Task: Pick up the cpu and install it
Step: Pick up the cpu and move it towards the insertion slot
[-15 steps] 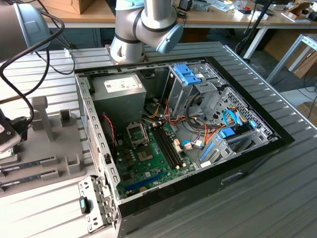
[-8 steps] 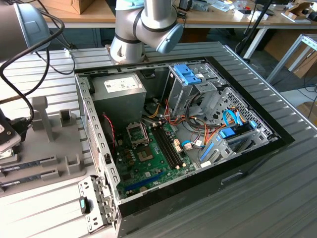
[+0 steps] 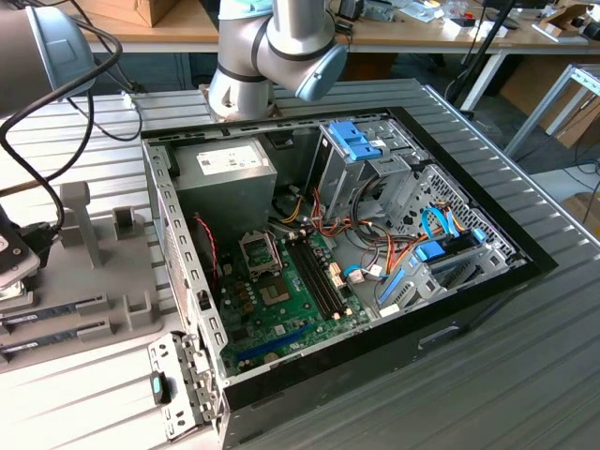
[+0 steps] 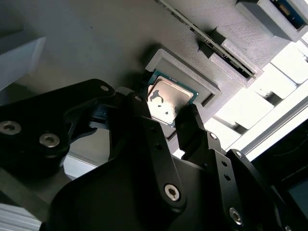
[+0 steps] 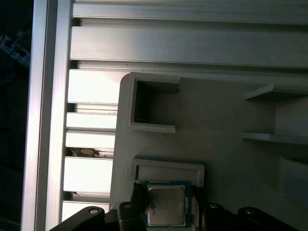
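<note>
The fingers (image 4: 190, 127) of the gripper (image 4: 163, 109) are standing astride the cpu (image 4: 168, 95), one against each of two opposite edges. With no gap showing on either side, they appear to be pinching it rather than hanging spread around it. The cpu, silvery on top with a thin green rim, is lying flat in a shallow square pocket of a grey printed holder (image 4: 195, 72). In the first wrist view the cpu (image 5: 166, 204) is sitting just beside the pocket's raised lip (image 5: 168, 171), and I judge that it is not yet lifted clear. Further out on the same holder, a long narrow memory stick (image 4: 207, 41) is resting in its own slot, well apart from the grip. The holder itself is lying on the ribbed aluminium table (image 5: 192, 43). In the exterior view this grey holder (image 3: 94, 272) is sitting toward the exterior view's left, beside the open computer case (image 3: 525, 272), while the arm (image 3: 272, 47) is rising behind the case. Inside the case, the green motherboard (image 3: 281, 309) is lying flat below the power supply (image 3: 230, 169). Its socket (image 3: 260, 251) is sitting between the power supply and the memory slots, and it looks unfilled. So the work is standing at the very start of the pick. The grasp seems to be made at the holder, while the lift, the carry across to the case and the seating in the socket are all waiting to be done.
</note>
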### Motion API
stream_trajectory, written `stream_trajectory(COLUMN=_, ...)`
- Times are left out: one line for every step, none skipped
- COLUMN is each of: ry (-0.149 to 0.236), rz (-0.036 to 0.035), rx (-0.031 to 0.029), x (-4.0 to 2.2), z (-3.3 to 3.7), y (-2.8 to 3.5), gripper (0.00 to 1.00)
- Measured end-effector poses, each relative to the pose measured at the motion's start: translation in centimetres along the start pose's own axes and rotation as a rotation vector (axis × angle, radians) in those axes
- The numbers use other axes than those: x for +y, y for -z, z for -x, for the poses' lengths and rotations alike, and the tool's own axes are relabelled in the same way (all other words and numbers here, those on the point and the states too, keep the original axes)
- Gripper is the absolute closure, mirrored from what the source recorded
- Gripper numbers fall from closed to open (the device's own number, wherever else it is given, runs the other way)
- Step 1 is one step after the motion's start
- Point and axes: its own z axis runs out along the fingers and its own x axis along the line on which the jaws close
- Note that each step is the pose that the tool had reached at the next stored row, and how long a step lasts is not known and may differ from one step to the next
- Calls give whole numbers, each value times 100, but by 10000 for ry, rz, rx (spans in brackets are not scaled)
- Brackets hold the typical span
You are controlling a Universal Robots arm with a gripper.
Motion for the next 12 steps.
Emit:
stream_trajectory(ry=0, rz=0, rx=0, x=0, z=0, y=0, gripper=53)
stream_trajectory(ry=0, rz=1, rx=-1, x=0, z=0, y=0, gripper=53)
stream_trajectory(ry=0, rz=1, rx=0, x=0, z=0, y=0, gripper=53)
stream_trajectory(ry=0, rz=1, rx=-1, x=0, z=0, y=0, gripper=53)
stream_trajectory(ry=0, rz=2, rx=-1, x=0, z=0, y=0, gripper=53)
stream_trajectory(ry=0, rz=2, rx=-2, x=0, z=0, y=4, gripper=53)
stream_trajectory(ry=0, rz=1, rx=0, x=0, z=-1, y=12, gripper=53)
stream_trajectory(ry=0, rz=1, rx=0, x=1, z=-1, y=20, gripper=53)
stream_trajectory(ry=0, rz=3, rx=0, x=1, z=-1, y=28, gripper=53)
stream_trajectory(ry=0, rz=4, rx=-1, x=1, z=-1, y=36, gripper=53)
stream_trajectory(ry=0, rz=4, rx=0, x=2, z=-1, y=44, gripper=53)
stream_trajectory(ry=0, rz=8, rx=0, x=2, z=-1, y=55, gripper=53)
